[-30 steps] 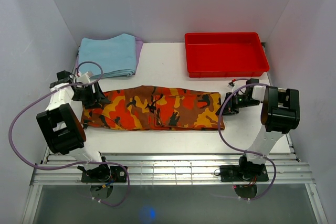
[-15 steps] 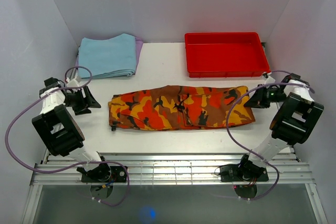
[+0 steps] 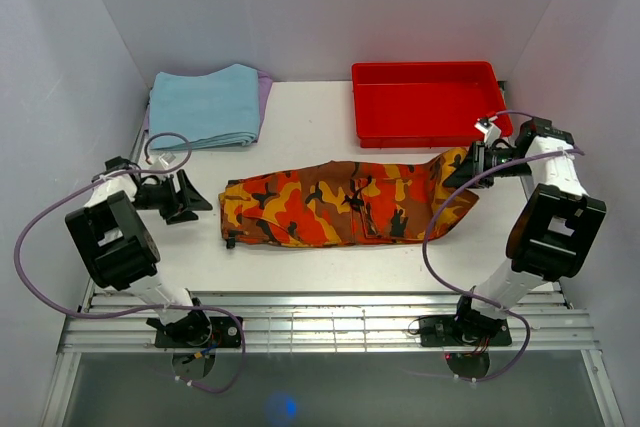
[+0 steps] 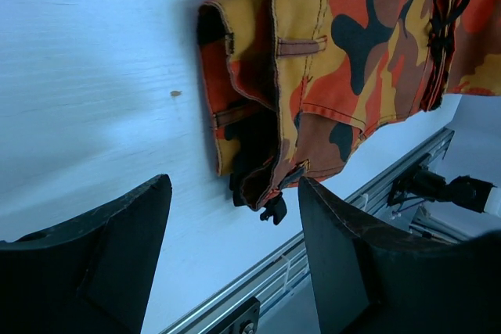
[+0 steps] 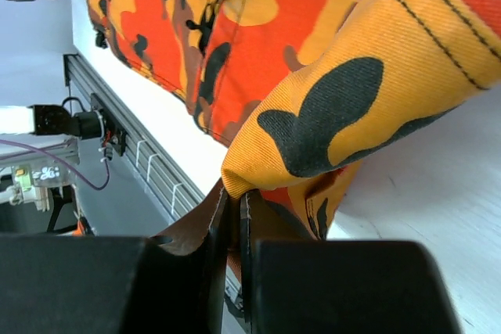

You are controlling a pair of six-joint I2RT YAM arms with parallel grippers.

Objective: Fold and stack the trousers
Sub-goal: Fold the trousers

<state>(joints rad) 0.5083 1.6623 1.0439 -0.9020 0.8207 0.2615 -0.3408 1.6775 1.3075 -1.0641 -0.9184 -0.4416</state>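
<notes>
The camouflage trousers (image 3: 340,205) lie lengthwise across the middle of the table, folded into a long strip. My right gripper (image 3: 470,163) is shut on their right end and holds it lifted off the table; the right wrist view shows the cloth (image 5: 352,99) pinched between the closed jaws. My left gripper (image 3: 196,197) is open and empty, a little left of the trousers' left end. In the left wrist view the waistband end (image 4: 313,76) lies ahead of the spread fingers (image 4: 337,248).
A folded light blue cloth (image 3: 205,105) lies at the back left. A red plastic tray (image 3: 430,102) stands at the back right, just behind my right gripper. A metal rail (image 3: 320,322) runs along the near table edge.
My left gripper has stayed open near the trousers' left end. My right gripper has pulled the trousers rightward, then lifted their right end up and back.
</notes>
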